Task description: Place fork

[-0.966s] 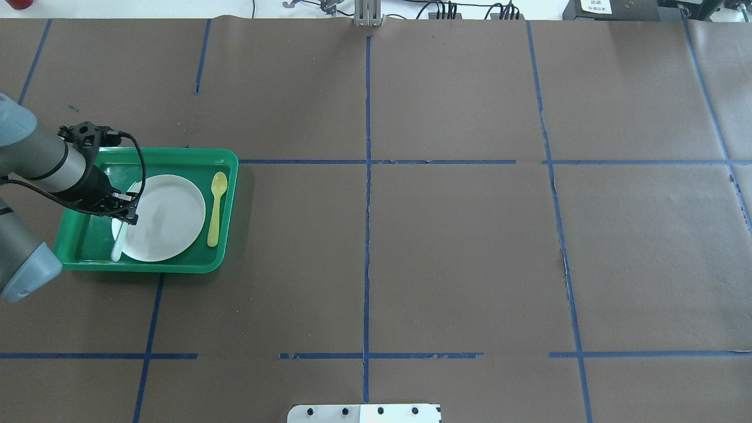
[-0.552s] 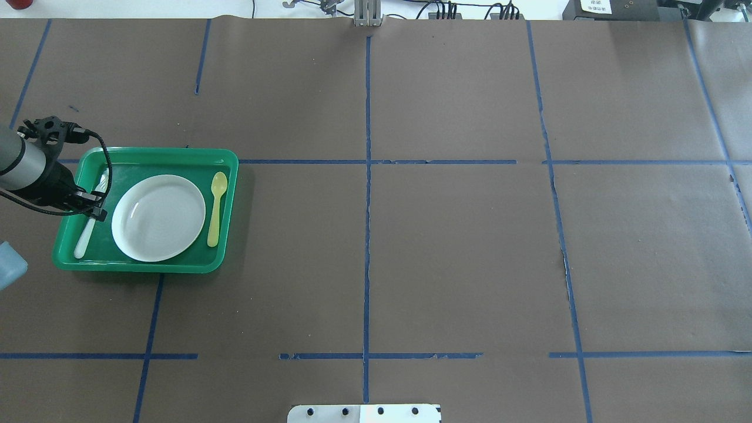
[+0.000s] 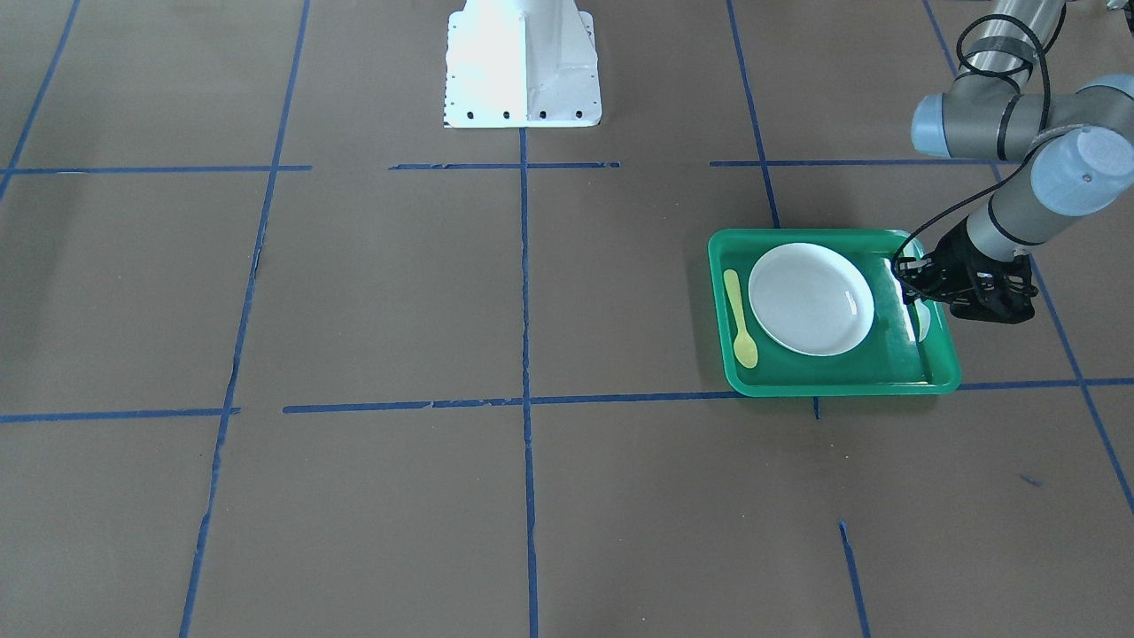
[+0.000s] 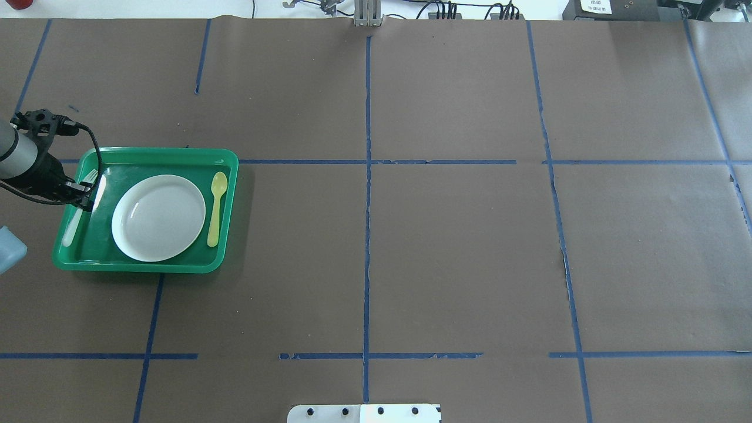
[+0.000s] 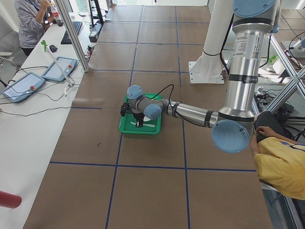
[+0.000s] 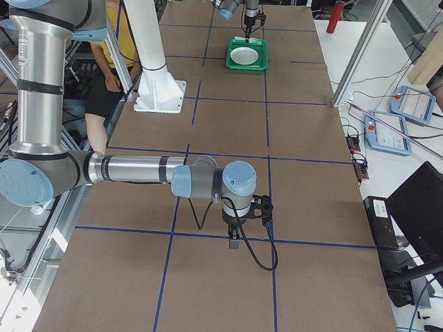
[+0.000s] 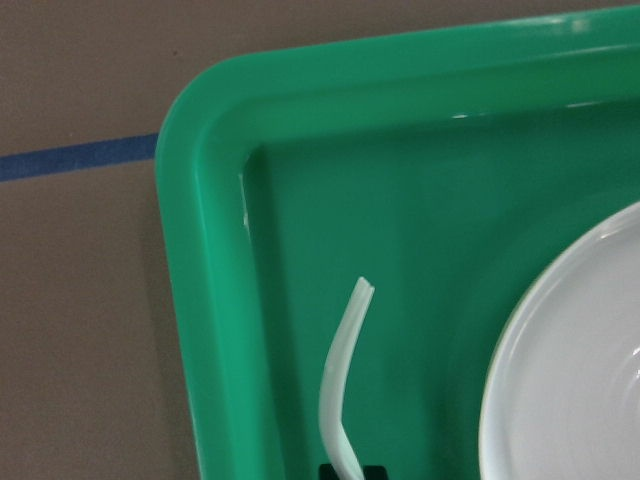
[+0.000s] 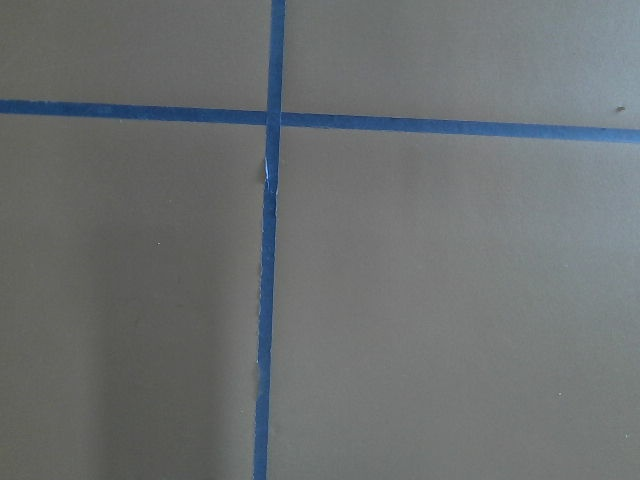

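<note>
The pale fork (image 4: 71, 228) hangs in my left gripper (image 4: 86, 197), which is shut on its neck. It lies along the left strip of the green tray (image 4: 141, 265), between the tray wall and the white plate (image 4: 158, 217). Its tines point away from me. I cannot tell whether it touches the tray floor. The left wrist view shows one end of the fork (image 7: 340, 380) over the tray corner (image 7: 210, 300), beside the plate's rim (image 7: 560, 380). In the front view, the left gripper (image 3: 911, 288) is over the tray's edge strip. My right gripper (image 6: 234, 243) hovers low over bare table far away; whether it is open or shut I cannot tell.
A yellow spoon (image 4: 216, 207) lies in the tray on the plate's other side. Brown paper with blue tape lines (image 4: 367, 235) covers the table. The robot's white base (image 3: 521, 66) stands at the near edge. Operators sit beside the table.
My left gripper has carried the fork leftward, from over the plate's left edge to the tray's left strip. The plate and spoon have not moved.
</note>
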Robot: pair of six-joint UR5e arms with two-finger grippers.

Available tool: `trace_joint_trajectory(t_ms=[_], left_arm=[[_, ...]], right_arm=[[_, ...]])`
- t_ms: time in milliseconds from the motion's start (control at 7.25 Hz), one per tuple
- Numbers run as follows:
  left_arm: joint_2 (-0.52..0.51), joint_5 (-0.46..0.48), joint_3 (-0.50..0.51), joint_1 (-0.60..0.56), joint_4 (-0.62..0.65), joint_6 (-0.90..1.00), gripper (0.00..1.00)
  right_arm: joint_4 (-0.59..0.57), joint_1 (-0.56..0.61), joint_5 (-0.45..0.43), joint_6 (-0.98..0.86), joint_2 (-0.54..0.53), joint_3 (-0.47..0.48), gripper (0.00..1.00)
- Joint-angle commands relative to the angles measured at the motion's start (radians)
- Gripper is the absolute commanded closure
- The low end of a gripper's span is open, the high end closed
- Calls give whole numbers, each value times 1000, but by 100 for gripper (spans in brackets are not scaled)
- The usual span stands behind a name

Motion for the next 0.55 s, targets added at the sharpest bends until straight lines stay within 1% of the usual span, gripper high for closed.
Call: trace_joint_trajectory(t_ms=[0,138,276,414], left_arm=[[-25,0,26,-3,-3,7,14],[-25,1,26,-10,-6,9,1],[-23,1,26,-47,-5,17,1],[-23,-5,23,-131,7,124,1]], right_arm=[[0,0,0,0,0,0,0],[0,0,0,0,0,0,0],[0,0,0,1,0,0,0],[0,0,0,0,0,0,0]])
